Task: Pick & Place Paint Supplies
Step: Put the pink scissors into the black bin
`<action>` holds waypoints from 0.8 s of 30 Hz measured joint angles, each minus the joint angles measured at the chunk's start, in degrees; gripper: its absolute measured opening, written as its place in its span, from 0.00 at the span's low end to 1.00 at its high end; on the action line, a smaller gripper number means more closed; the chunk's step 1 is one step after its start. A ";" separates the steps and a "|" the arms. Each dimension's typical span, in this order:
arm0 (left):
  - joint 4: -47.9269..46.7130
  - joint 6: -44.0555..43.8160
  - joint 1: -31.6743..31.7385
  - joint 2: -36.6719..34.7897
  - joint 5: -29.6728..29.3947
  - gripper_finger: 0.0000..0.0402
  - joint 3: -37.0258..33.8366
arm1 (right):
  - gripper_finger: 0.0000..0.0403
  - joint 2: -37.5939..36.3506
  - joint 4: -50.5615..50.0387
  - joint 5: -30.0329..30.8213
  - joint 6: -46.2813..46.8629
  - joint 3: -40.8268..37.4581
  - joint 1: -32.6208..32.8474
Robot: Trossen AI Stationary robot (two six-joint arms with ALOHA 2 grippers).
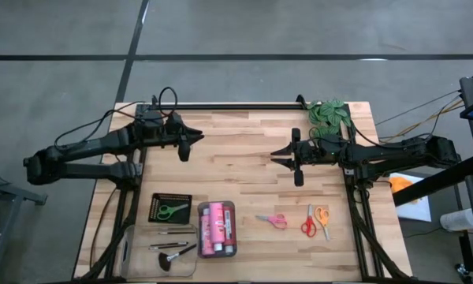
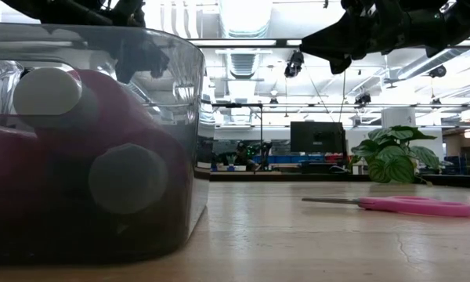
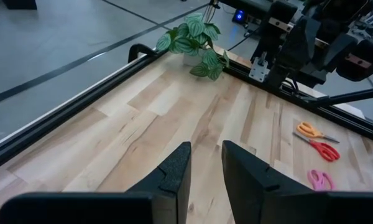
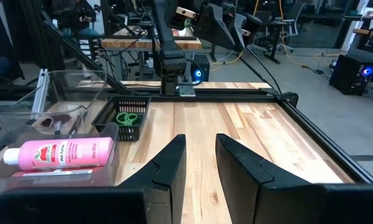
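Observation:
Several pink paint bottles (image 1: 217,229) lie in a clear tray (image 1: 231,207) near the table's front edge; one bottle (image 4: 62,154) shows in the right wrist view. Green-handled scissors (image 1: 169,210) lie in a black tray (image 1: 155,198). Thin brushes and a fluffy black-tipped brush (image 1: 169,256) lie in a second clear tray. Pink scissors (image 1: 273,221), red scissors (image 1: 307,225) and orange scissors (image 1: 322,218) lie flat on the wood. My left gripper (image 3: 206,149) hovers open above the far left of the table. My right gripper (image 4: 200,142) hovers open at the centre right. Both hold nothing.
A green leafy plant (image 1: 329,113) stands at the far right corner. A black rail (image 1: 236,105) runs along the far edge. Bare wood (image 1: 236,150) lies between the two grippers. In the low view the clear tray (image 2: 180,157) fills the left side.

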 joint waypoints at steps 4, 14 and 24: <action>0.01 0.00 0.00 0.00 0.00 0.23 0.00 | 0.21 0.00 -0.03 0.00 4.63 0.00 0.00; 0.01 -0.15 0.00 0.00 0.00 0.23 0.00 | 0.21 0.00 -4.33 2.94 20.98 0.02 -0.04; 0.01 -0.13 0.00 0.00 0.00 0.23 0.00 | 0.21 3.68 -50.34 -3.20 22.16 11.97 3.86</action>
